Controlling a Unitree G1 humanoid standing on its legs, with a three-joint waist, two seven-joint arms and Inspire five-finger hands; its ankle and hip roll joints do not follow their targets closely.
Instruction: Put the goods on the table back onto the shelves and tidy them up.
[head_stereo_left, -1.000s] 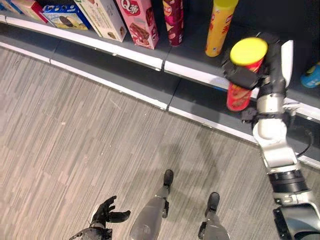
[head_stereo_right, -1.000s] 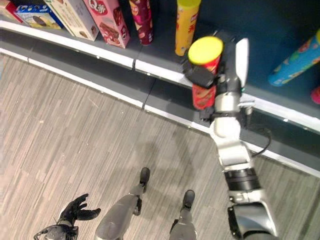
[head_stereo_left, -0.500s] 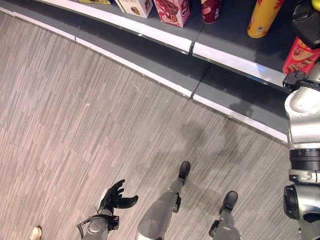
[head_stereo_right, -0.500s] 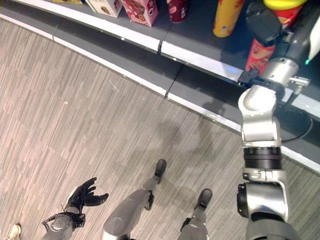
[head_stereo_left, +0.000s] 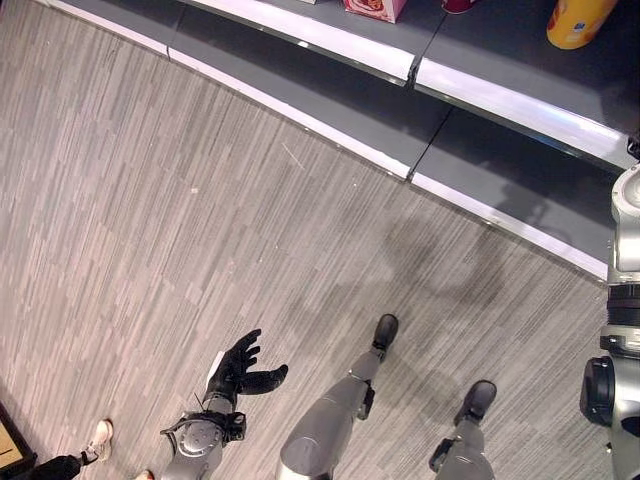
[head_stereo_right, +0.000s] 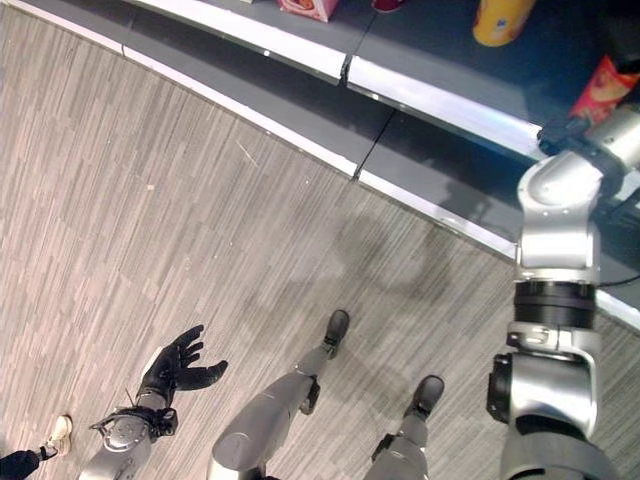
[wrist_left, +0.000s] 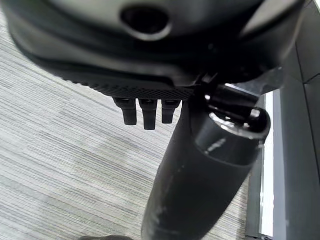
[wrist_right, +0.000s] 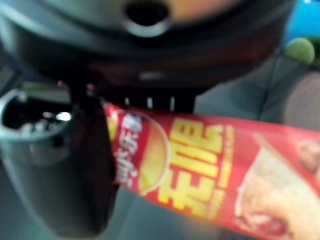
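A red crisps can (wrist_right: 210, 170) with yellow print lies across my right hand (wrist_right: 75, 165), whose thumb curls round it. The can's lower end (head_stereo_right: 605, 88) shows over the dark shelf (head_stereo_right: 430, 45) at the upper right, above my raised right forearm. My left hand (head_stereo_left: 240, 365) hangs low over the wood-look floor, well short of the shelf. Its fingers (wrist_left: 145, 112) are relaxed, its thumb (wrist_left: 210, 165) stands apart, and it holds nothing.
A yellow can (head_stereo_left: 578, 15) and a pink box (head_stereo_left: 375, 8) stand on the shelf behind its white front strip (head_stereo_left: 300, 30). A lower dark ledge (head_stereo_left: 400, 100) runs along the floor. A person's shoe (head_stereo_left: 98, 440) stands at the lower left.
The camera has tilted down, so the shelf slid up the picture. Most of the red can left the eye views. The shoe came into view.
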